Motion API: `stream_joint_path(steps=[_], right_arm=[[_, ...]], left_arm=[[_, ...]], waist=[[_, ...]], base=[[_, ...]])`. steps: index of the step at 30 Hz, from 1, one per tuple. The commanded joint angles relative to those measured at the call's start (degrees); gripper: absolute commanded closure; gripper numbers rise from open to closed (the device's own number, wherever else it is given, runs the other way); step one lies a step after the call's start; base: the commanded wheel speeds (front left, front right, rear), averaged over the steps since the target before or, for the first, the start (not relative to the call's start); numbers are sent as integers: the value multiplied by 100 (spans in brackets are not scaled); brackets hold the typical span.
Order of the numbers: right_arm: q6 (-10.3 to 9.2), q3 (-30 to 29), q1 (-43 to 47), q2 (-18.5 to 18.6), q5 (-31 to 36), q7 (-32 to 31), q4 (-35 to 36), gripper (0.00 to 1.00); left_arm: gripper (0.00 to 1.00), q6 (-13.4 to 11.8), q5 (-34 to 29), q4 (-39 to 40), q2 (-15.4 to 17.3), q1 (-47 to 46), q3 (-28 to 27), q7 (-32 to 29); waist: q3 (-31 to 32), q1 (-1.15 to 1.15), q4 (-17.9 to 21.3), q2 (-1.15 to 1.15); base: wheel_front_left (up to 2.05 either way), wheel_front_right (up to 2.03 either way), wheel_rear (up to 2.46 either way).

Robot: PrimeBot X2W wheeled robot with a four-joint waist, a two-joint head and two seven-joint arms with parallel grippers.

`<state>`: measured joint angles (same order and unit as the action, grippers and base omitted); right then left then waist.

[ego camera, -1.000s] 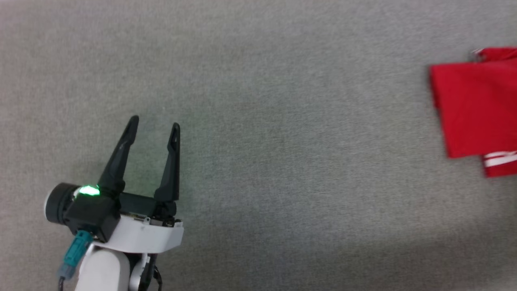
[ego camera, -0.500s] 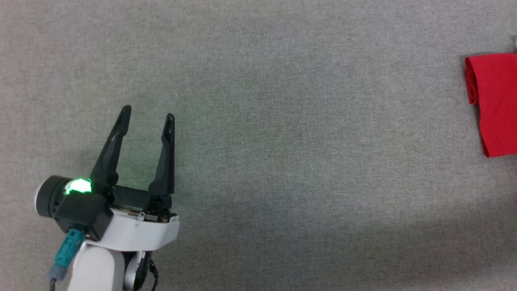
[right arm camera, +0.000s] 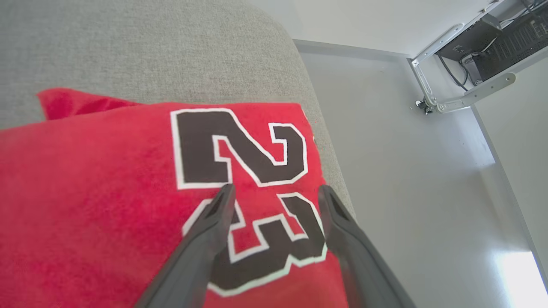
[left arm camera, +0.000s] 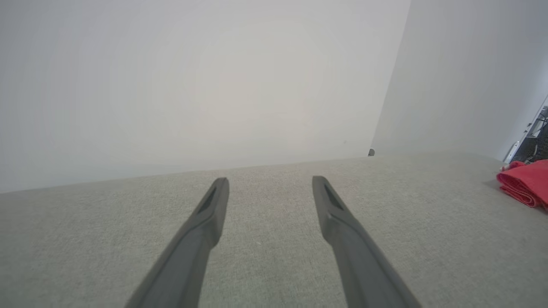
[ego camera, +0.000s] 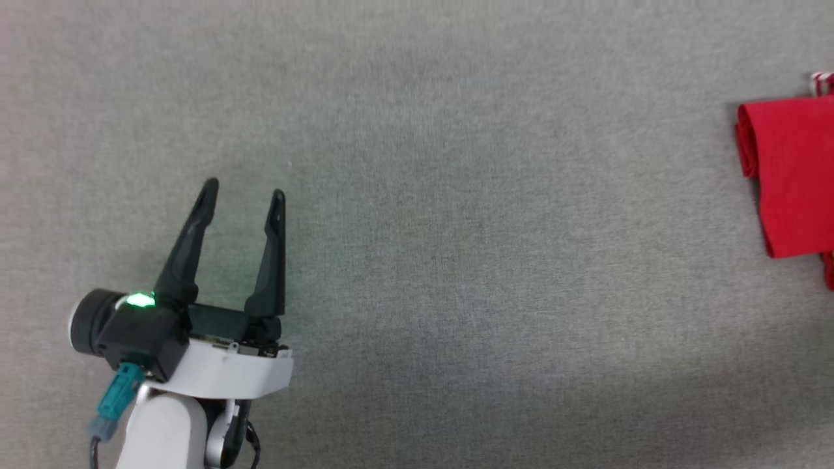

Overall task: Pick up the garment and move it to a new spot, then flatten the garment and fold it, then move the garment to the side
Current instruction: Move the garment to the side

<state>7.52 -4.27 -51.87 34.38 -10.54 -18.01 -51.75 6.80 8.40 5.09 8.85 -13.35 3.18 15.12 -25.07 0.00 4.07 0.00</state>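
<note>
Folded garment, rolled fold leftward, long axis unclear; L end effector, R end effector apart.

Garment folded, flat on table, at right edge, near corner. Left gripper over near-left area of table, well apart from garment. Right gripper above garment, fingers over number. Wall behind table's far edge.

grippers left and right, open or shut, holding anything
Left gripper: open, holding nothing.
Right gripper: open, over the garment, not clamped on it.
</note>
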Motion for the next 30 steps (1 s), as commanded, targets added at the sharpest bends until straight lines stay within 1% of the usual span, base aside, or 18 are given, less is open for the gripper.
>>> stream_joint_path(steps=[1,4,7,13,17,22,24,27,30], right_arm=[[-7,95,157,-16,11,71,-28,0],[-7,254,286,-182,-173,178,-29,0],[-7,587,523,-370,-422,332,127,0],[-7,1528,1167,-778,-1064,747,815,0],[-7,1880,1622,-1052,-1410,1136,1259,0],[-7,2083,2202,-1340,-1612,1607,1684,0],[-7,2207,2435,-1326,-1517,1773,1864,0],[-7,2129,2749,-1416,-1570,1958,2114,0],[-7,1847,3074,-1518,-1634,2104,2351,0]], left_arm=[[0,5,27,-32,-9,26,-7,2],[0,23,77,-214,7,80,26,0],[0,34,108,-427,54,157,46,0],[0,34,174,-815,34,342,-97,0],[0,27,217,-1064,-15,478,-220,0],[0,-12,206,-1306,-38,627,-340,0],[0,-46,194,-1363,-65,700,-405,0],[0,-77,136,-1398,-87,794,-445,-1],[0,-91,80,-1430,-113,923,-463,-1]], waist=[[311,0,19,0],[652,0,14,0],[1006,0,10,0],[1634,0,28,0],[1979,0,49,0],[2345,0,37,0],[2463,0,14,0],[2557,0,-1,0],[2634,0,-13,0]], base=[[0,0,0],[0,0,0],[0,0,0],[0,0,0],[0,0,0],[0,0,0],[0,0,0],[0,0,0],[0,0,0]])
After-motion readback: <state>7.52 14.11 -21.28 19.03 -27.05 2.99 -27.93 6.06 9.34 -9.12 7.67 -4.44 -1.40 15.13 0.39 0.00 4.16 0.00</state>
